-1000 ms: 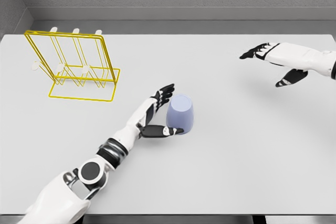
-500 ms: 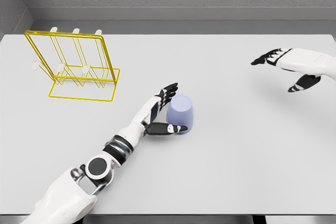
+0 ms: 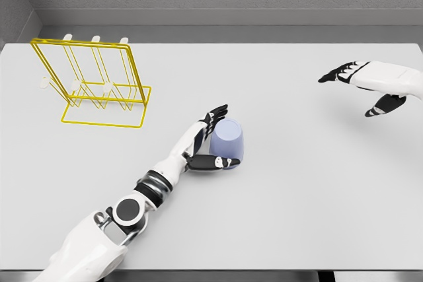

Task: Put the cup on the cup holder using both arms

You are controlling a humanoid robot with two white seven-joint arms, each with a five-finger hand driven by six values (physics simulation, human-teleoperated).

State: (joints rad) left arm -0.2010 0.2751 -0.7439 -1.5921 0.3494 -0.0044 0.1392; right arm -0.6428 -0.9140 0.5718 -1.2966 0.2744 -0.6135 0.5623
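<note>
A pale blue cup (image 3: pixel 228 142) stands upside down near the middle of the white table (image 3: pixel 277 216). My left hand (image 3: pixel 210 138) is against its left side, fingers spread behind the cup and thumb reaching across its front base; the fingers have not closed around it. My right hand (image 3: pixel 360 82) hovers open far to the right, well away from the cup. The yellow wire cup holder (image 3: pixel 92 84) with white-tipped pegs stands at the back left, holding nothing.
The table's far edge meets a grey wall. The front edge runs along the bottom of the view. My left elbow and forearm (image 3: pixel 125 212) lie across the lower left of the table.
The left hand has slid right, closer around the cup's left side. The right hand has drawn back toward the right edge. The cup has stayed in place.
</note>
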